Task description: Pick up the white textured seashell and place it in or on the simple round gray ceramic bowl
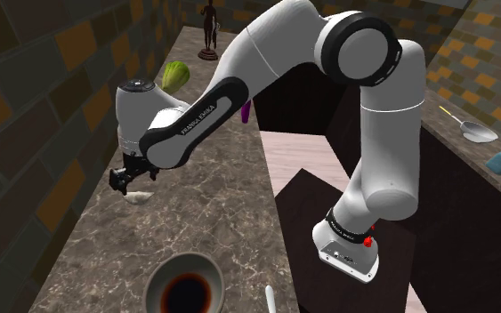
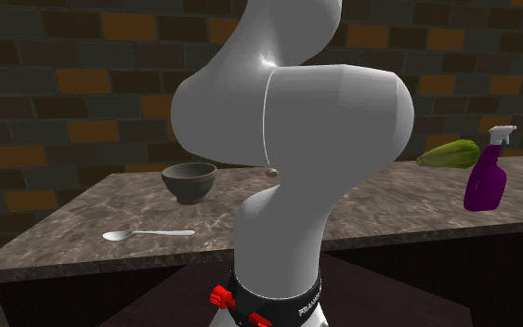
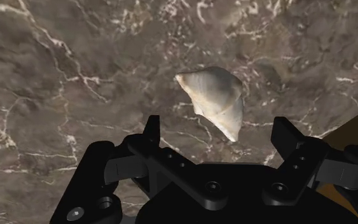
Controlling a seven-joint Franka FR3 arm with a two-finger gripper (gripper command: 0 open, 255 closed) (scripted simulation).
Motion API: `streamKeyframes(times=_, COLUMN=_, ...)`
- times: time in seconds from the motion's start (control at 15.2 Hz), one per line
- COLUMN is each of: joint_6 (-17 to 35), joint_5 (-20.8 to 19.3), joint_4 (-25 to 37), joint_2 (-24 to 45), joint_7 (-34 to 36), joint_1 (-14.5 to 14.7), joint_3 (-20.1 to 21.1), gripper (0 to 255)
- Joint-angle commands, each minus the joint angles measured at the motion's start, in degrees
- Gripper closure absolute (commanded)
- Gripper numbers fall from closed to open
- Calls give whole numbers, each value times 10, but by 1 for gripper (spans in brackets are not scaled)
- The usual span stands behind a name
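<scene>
Facing a veined brown marble counter (image 3: 56, 76), we see a ridged, pointed whitish seashell (image 3: 212, 98) beneath our wide-open, empty gripper (image 3: 219, 126).

shoulder view looks along the counter (image 1: 213, 213), second across, sharing bowl (image 1: 157, 277).

Here's the long countertop (image 1: 213, 196), dark brown stone veined in white, running along the brick wall (image 1: 26, 133). On it, the pale ridged seashell (image 1: 138, 197) lies flat on bare stone, well apart from the other things. Toward the near end in the shoulder view sits the round grey bowl (image 1: 161, 271), upright and dark inside. Near it a pale spoon (image 1: 271, 300) lies by the counter's edge. Further along, a purple spray bottle (image 1: 245, 111) stands upright, a green vegetable (image 1: 175, 75) lies close to the wall, and a dark statuette (image 1: 208, 31) stands at the far end.
</scene>
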Motion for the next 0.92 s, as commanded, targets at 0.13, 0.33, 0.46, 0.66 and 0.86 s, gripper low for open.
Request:
streamKeyframes(times=0.13, joint_6=18, joint_5=-13, joint_4=18, joint_2=35, joint_7=8, joint_1=10, joint_3=-9, gripper=0)
streamKeyframes(times=0.33, joint_6=31, joint_5=-20, joint_4=25, joint_2=56, joint_7=13, joint_1=15, joint_3=-15, gripper=0)
streamKeyframes(times=0.46, joint_6=34, joint_5=-21, joint_4=26, joint_2=60, joint_7=14, joint_1=16, joint_3=-17, gripper=0)
streamKeyframes(times=0.66, joint_6=34, joint_5=-21, joint_4=26, joint_2=60, joint_7=14, joint_1=16, joint_3=-17, gripper=0)
streamKeyframes(times=0.86, joint_6=34, joint_5=-21, joint_4=26, joint_2=60, joint_7=14, joint_1=16, joint_3=-17, gripper=0)
